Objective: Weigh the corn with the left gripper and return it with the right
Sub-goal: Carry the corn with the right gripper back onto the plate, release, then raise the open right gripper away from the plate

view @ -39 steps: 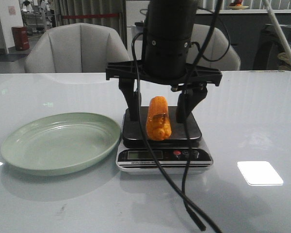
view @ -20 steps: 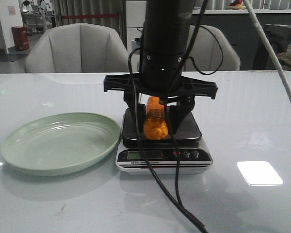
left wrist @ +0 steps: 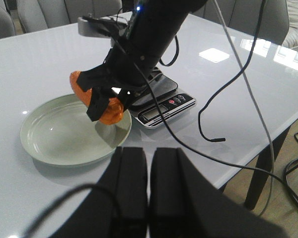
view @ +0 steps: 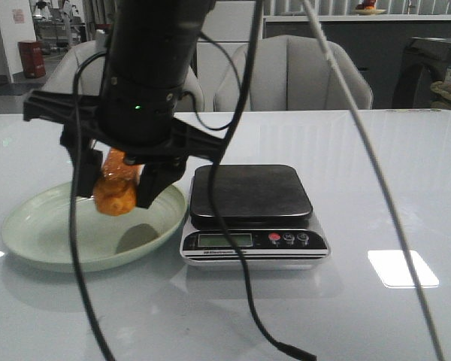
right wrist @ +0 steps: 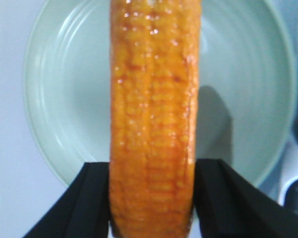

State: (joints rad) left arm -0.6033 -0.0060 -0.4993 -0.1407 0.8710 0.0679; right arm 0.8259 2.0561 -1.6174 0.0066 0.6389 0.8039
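Note:
The orange-yellow corn hangs in the air above the pale green plate, clamped between the two black fingers of my right gripper. In the right wrist view the corn fills the gap between the fingers, with the plate right below it. My left gripper is drawn back over the table's near side, shut with nothing in it. From there I see the corn held over the plate. The scale has a bare platform.
The black-topped scale stands just right of the plate, display facing the near edge. Black cables trail from the right arm across the table in front of the scale. Grey chairs stand behind the table.
My right gripper shut on the corn, lifted it off the scale platform and carried it left to above the plate. The scale platform is now bare.

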